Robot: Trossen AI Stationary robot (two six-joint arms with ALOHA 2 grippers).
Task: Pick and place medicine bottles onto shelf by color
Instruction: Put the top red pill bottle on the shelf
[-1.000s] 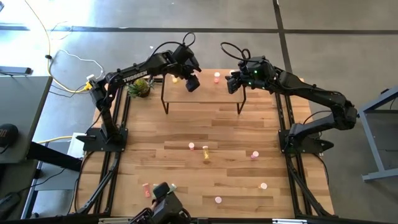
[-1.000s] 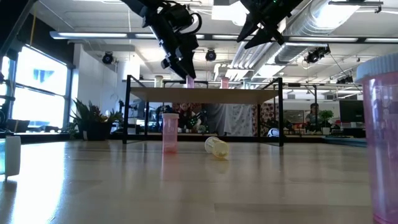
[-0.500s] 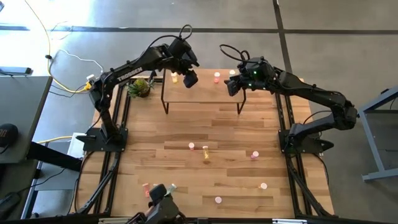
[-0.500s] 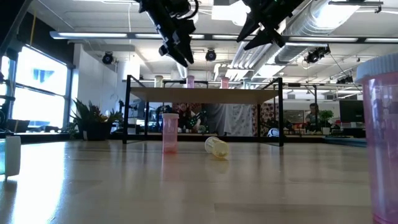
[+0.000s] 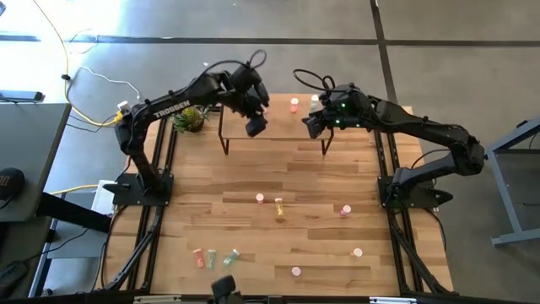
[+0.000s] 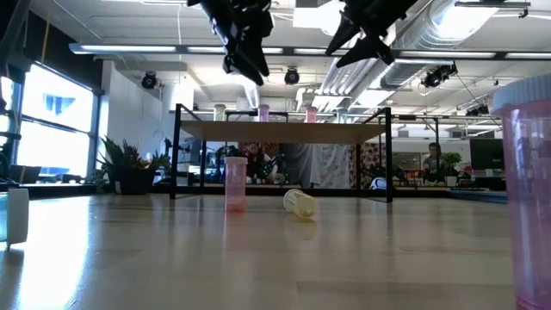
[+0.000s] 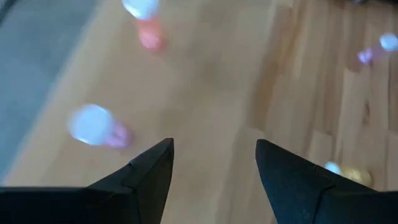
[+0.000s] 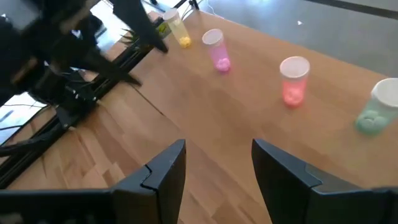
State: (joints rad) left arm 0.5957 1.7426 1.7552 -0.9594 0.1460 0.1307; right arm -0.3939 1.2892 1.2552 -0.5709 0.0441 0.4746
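The shelf stands at the table's far end, with several medicine bottles upright on its top: yellow, pink, red and green. More bottles are scattered on the table: a pink one stands, a yellow one lies on its side, and several sit near the front edge. My left gripper hangs open, high over the shelf's left part. My right gripper hangs open over its right part. Neither has anything between its fingers.
A green-yellow pineapple-like object sits on the table left of the shelf. One pink bottle stands very close to the low camera. The middle of the slatted tabletop lies between the shelf and the scattered bottles.
My left gripper has risen from just above the pink bottle on the shelf and drawn back toward the table's near edge, tipping more steeply down; it stays open. The bottles on the shelf have kept their places.
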